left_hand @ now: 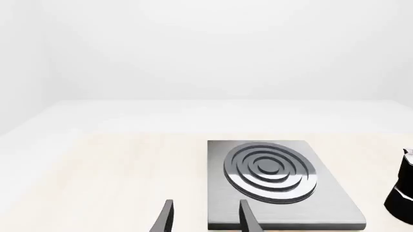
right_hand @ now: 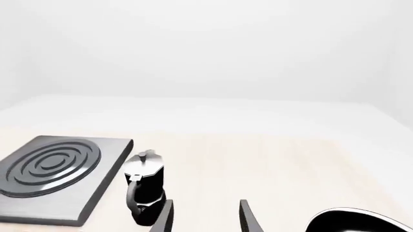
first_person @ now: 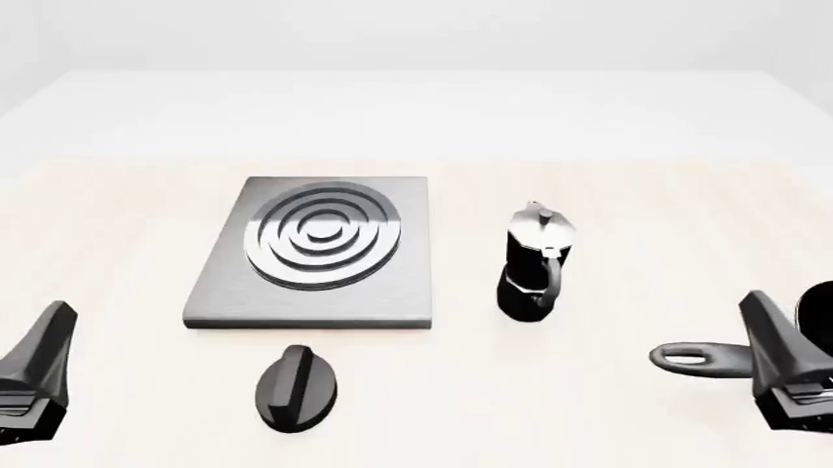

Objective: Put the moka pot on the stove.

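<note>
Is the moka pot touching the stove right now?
Apart. The front view shows bare table between the moka pot and the stove.

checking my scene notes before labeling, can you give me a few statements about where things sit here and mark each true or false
1. The moka pot stands on the table to the right of the stove. True.
2. The stove's ring burner has a pan on it. False: nothing sits on the burner.
3. The black knob lies on the table nearer the arms than the stove. True.
4. The right gripper is shut on the pot's handle. False: it is open, empty and apart from the pot.
5. The left gripper is open and holds nothing. True.
6. The moka pot lies tipped on its side. False: it stands upright.
</note>
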Available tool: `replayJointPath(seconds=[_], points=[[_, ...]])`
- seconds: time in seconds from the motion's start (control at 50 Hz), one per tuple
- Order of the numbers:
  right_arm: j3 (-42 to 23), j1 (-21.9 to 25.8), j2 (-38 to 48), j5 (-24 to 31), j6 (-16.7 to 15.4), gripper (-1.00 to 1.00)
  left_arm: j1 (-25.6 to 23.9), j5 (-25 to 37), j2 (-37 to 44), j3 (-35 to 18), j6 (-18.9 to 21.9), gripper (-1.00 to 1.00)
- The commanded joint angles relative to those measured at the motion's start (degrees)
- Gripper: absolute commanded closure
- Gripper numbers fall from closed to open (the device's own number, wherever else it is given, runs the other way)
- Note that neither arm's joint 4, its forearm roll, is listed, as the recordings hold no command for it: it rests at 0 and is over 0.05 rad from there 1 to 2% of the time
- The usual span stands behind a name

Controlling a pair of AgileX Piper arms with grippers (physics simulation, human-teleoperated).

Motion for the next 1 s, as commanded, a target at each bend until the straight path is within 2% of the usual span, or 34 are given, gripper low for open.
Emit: replayJointPath(seconds=[0.02, 0.44, 1.0], points=[[-0.3, 2.0, 3.1, -2.7, -0.2, -1.0, 0.0, 0.0, 0.0, 0.0, 0.0, -1.0], [-2.9, 6.4, 5.3, -2.1, -0.3, -1.0, 0.0, 0.0, 0.0, 0.0, 0.0, -1.0], [-2.3, 11.3, 12.2, -8.0, 0.4, -1.0, 0.0, 0.0, 0.0, 0.0, 0.0, -1.0]])
